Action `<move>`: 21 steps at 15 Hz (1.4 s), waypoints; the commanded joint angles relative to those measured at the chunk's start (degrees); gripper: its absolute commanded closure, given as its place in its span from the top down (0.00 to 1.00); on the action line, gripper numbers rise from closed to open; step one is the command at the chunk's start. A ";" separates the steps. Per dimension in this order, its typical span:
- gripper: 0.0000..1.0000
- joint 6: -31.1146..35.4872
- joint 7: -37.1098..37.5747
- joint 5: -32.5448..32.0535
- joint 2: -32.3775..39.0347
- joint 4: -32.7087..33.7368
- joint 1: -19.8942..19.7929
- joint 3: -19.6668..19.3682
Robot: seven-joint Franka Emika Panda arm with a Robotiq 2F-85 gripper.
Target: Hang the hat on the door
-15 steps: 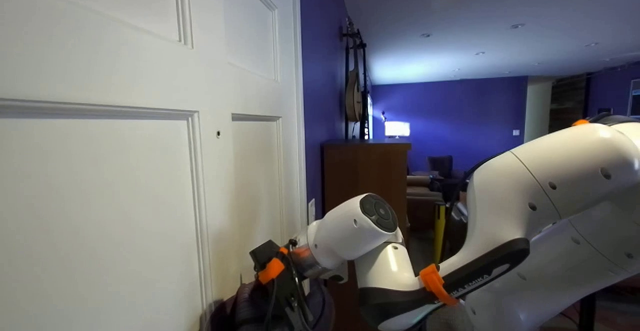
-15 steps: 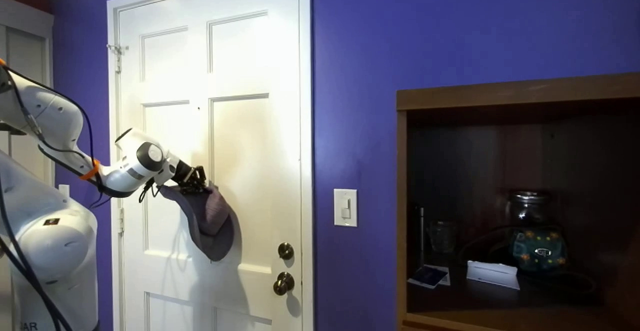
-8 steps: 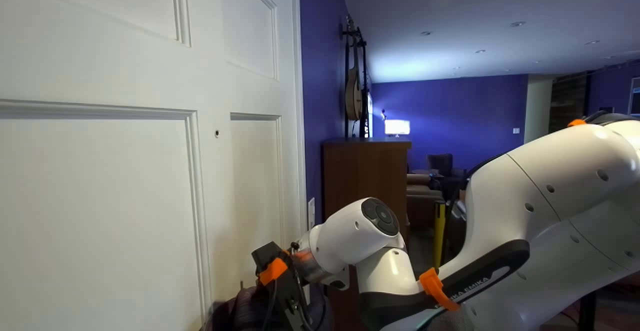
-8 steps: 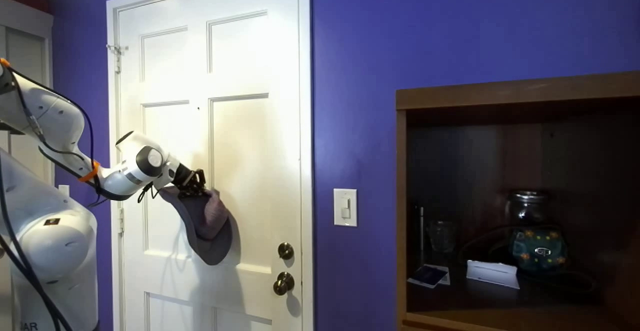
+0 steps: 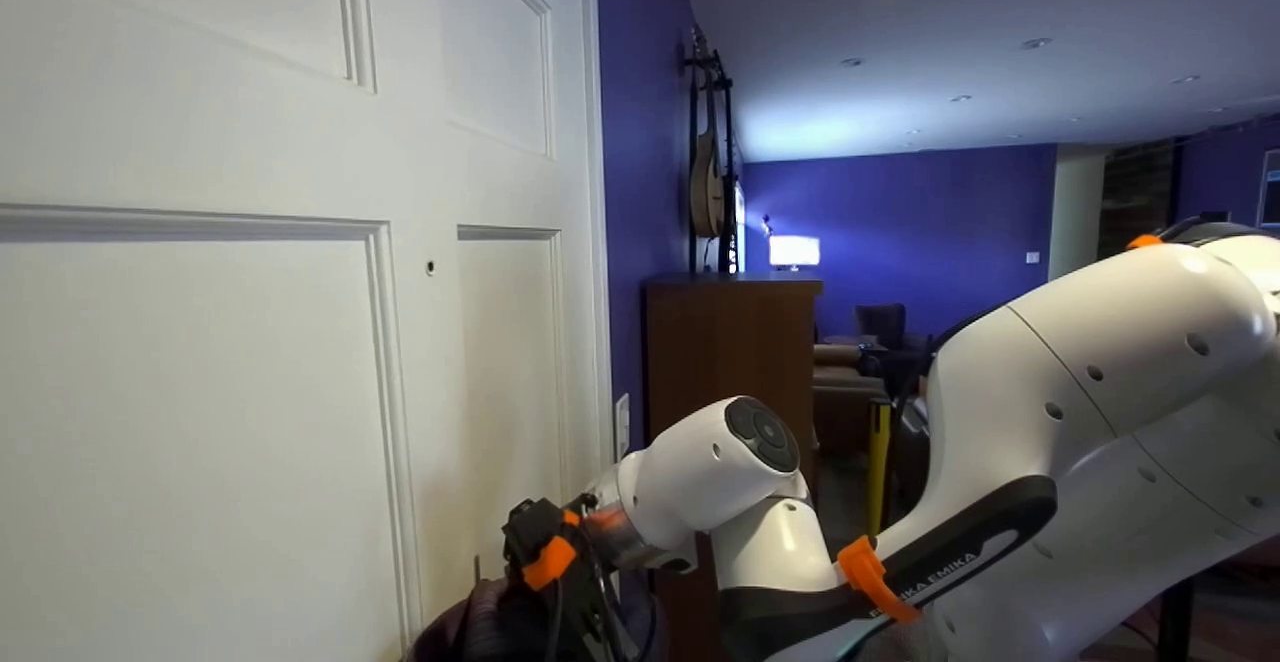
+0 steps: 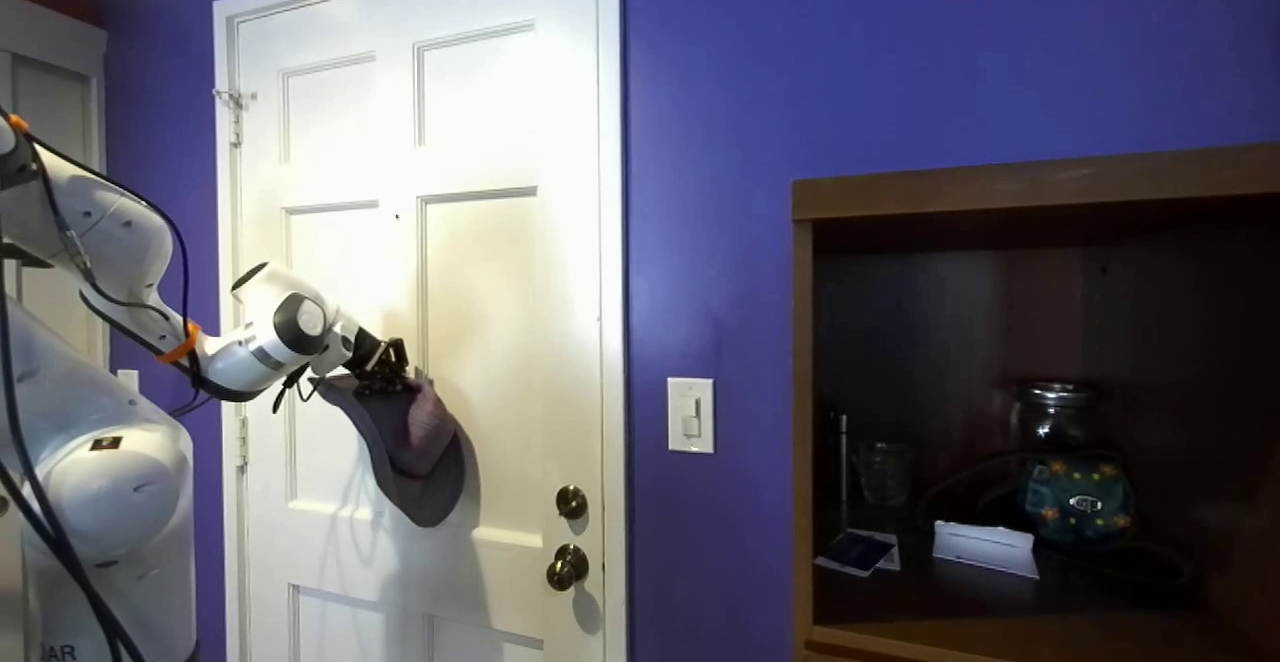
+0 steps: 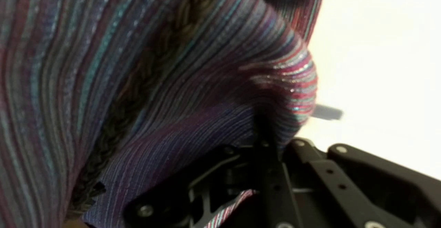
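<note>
Gripper (image 7: pixel 268 135) is clamping the hat (image 6: pixel 432 462), fingertips disappearing into the striped folds, so the exact pinch point is staying hidden. Hat is hanging tilted in front of the door (image 6: pixel 510 292); whether it's touching the panels, can't tell. In an exterior view the bottom edge is cutting off the hat's lower part, while a thin upright bit (image 5: pixel 477 569) is sticking up just beside it, too small to identify. Wrist view: a braided cord (image 7: pixel 131 99) is running dim across the fabric, and a grey stub (image 7: pixel 328 112) is peeking out past the hat's edge, unclear what. Cabinet (image 6: pixel 803 392) is looking dark inside, its glass (image 6: pixel 885 472) barely showing. Versus a second ago, gripper and hat are sitting slightly lower, and the black block (image 5: pixel 532 530) at the wrist is looking turned.
</note>
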 commanded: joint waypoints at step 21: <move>0.73 9.92 -31.08 -5.61 17.20 1.05 14.99 -12.20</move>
